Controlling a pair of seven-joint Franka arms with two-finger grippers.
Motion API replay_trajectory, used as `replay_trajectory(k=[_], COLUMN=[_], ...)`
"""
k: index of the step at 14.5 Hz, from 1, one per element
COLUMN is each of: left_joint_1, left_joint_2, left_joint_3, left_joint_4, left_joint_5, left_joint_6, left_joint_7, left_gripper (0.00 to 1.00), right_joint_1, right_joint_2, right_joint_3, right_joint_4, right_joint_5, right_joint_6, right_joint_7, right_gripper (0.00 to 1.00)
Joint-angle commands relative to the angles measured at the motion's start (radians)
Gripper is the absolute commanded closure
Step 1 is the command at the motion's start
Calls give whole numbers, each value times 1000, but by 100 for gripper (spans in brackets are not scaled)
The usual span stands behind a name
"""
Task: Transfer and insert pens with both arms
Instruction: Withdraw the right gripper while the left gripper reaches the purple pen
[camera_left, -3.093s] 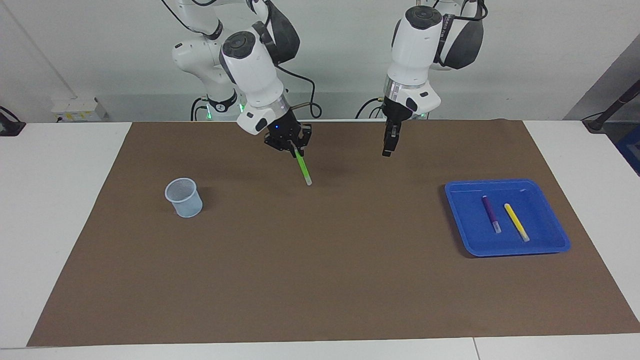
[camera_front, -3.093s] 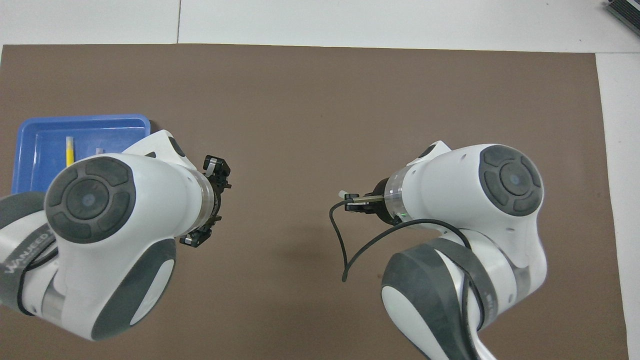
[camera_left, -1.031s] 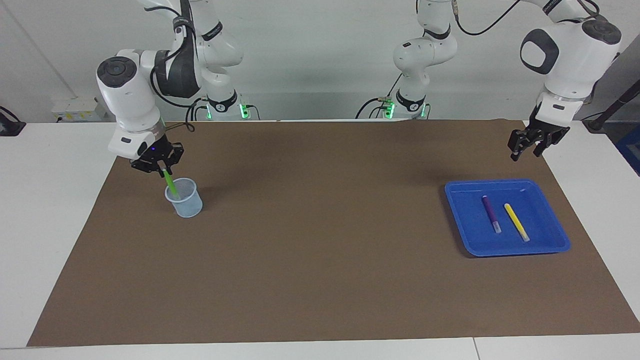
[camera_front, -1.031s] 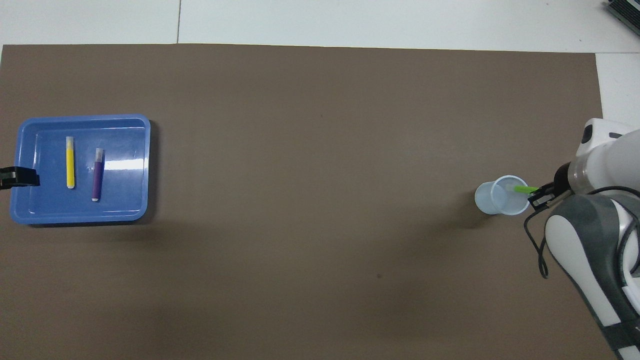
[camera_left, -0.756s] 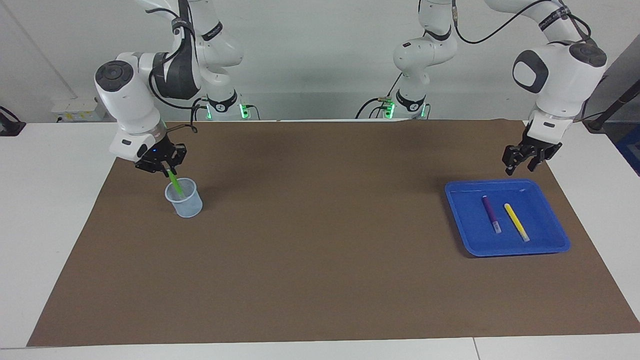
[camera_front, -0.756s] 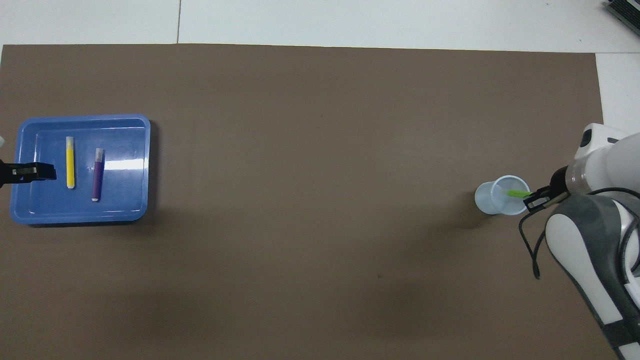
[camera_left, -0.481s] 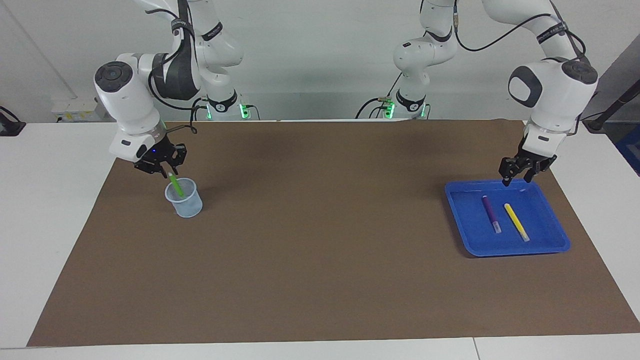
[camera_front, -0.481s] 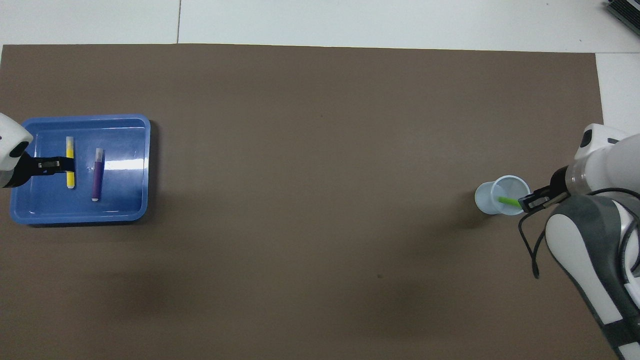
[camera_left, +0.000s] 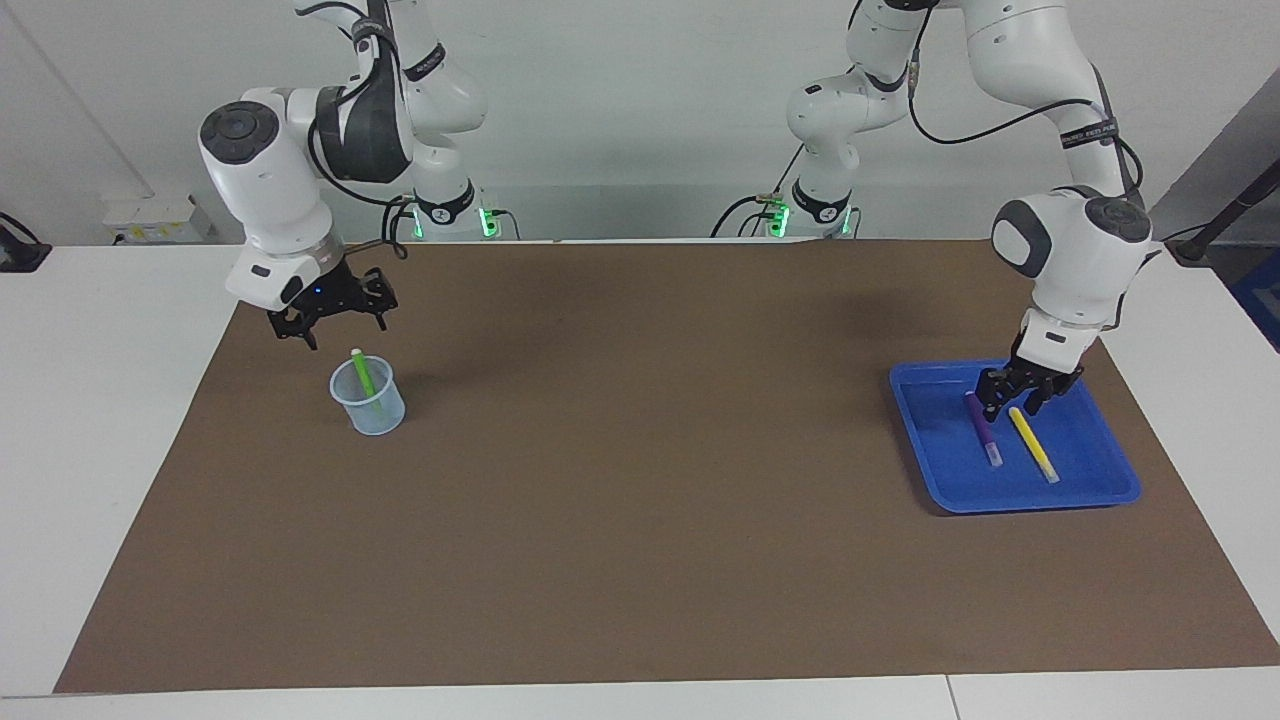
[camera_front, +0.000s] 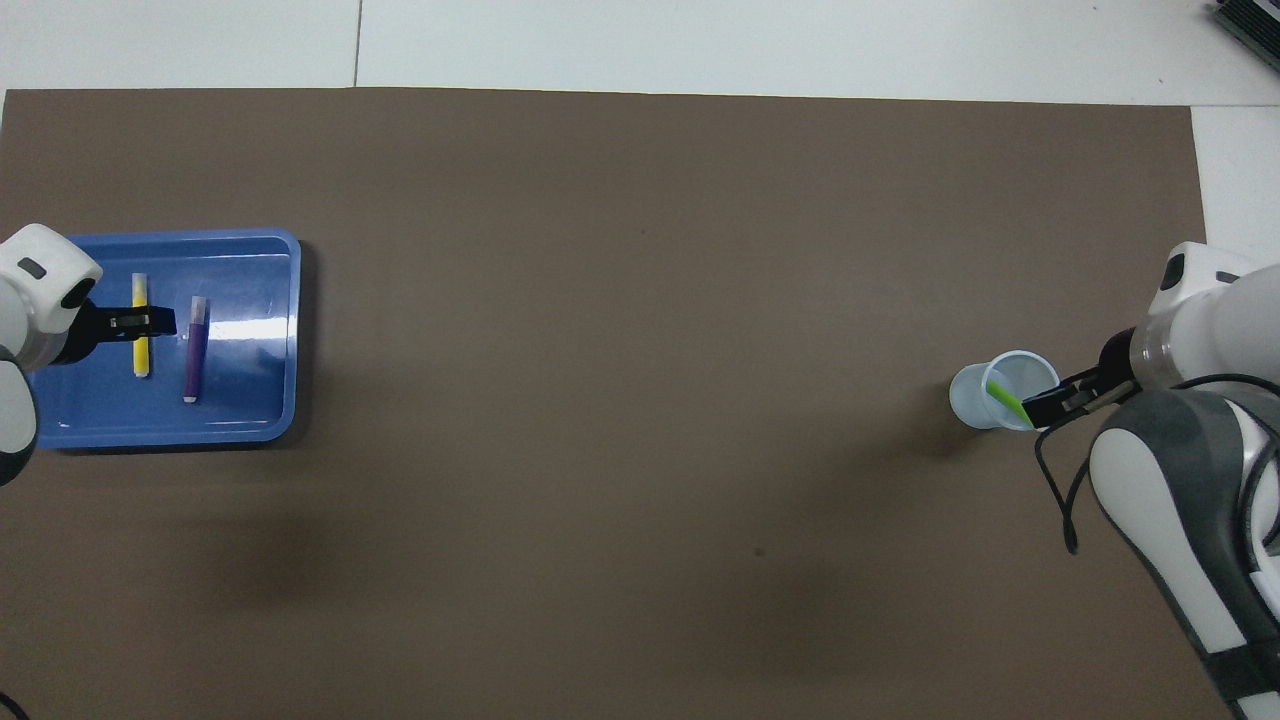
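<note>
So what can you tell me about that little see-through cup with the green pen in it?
The cup is a small, pale bluish, translucent tumbler that looks plastic, wider at the rim than the base. It stands upright on the brown mat, toward the right arm's end of the table. A green pen leans inside, its pale tip poking above the rim.

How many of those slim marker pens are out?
3: the green marker pen stands in the clear plastic cup; the purple marker pen and yellow marker pen lie in the blue plastic tray.

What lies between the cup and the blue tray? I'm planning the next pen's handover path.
Nothing: between the cup and the blue tray, only bare brown mat shows in both the facing and overhead views.
</note>
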Motion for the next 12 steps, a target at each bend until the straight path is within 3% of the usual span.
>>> replay_trajectory(k=[1,8,12], left_joint_1=[-8,7,10], left_joint_2=[32,94,109], left_joint_3=[8,8,8], left_joint_4=[8,8,8], left_joint_5=[10,10,8], left_joint_6=[31,100,115], left_joint_7=[-16,-13,-15], left_gripper=[33,33,34], right_joint_1=[29,214,238], right_joint_2=[-12,-9,-6], right_joint_3=[3,21,26], right_joint_4=[55,68,66], right_joint_5=[106,290,332], right_joint_6=[-57,32,67], right_joint_7=[97,465,522], right_gripper=[0,0,0])
